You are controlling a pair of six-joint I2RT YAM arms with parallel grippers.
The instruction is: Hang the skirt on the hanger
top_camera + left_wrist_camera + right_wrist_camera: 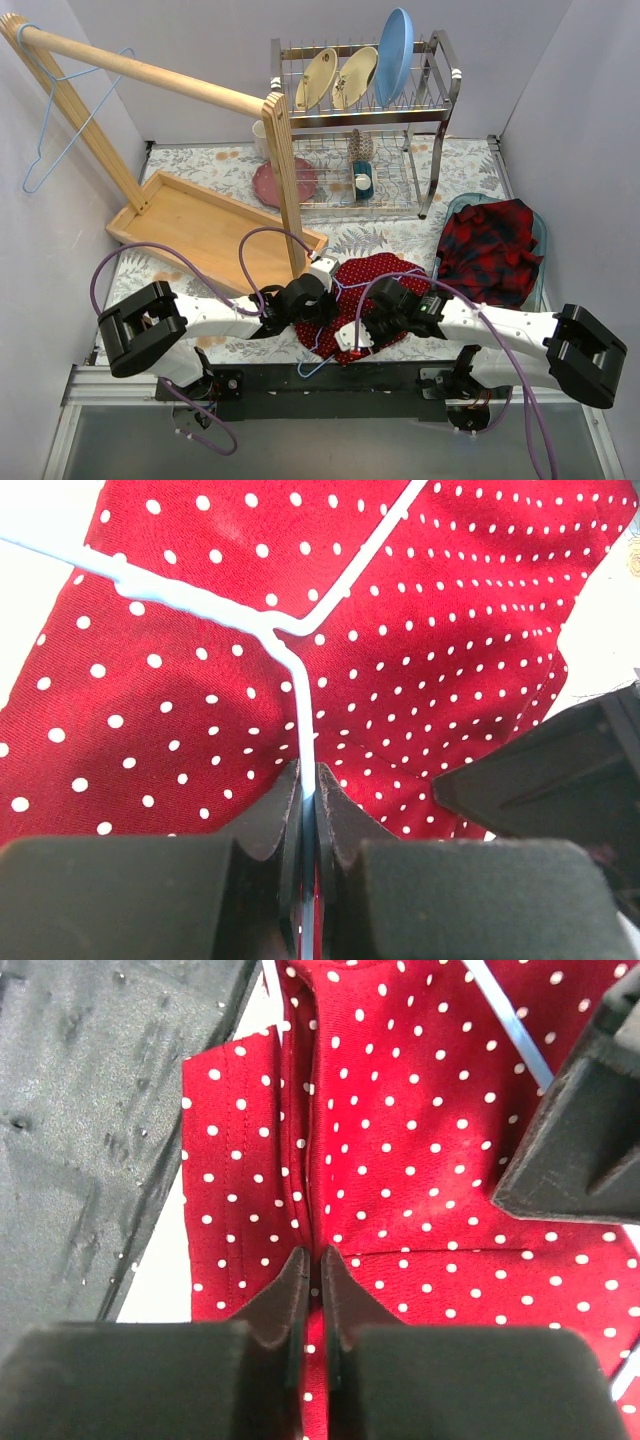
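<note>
The red skirt (385,285) with small white polka dots lies on the table in front of the two arms. A light blue wire hanger (320,352) lies over it. My left gripper (322,312) is shut on the hanger's wire stem (303,720) just below its fork, over the skirt (420,630). My right gripper (372,318) is shut on a fold of the skirt (400,1160) near a seam. A stretch of the hanger wire (512,1032) crosses the top right of the right wrist view. The left gripper's dark fingers (580,1140) are close on the right.
A wooden rack (150,75) stands at the back left with a second blue hanger (55,130) on its bar, above a wooden tray (200,225). A dish rack (430,110) with plates is behind. A plaid shirt (490,250) lies in a teal basket (455,205) on the right.
</note>
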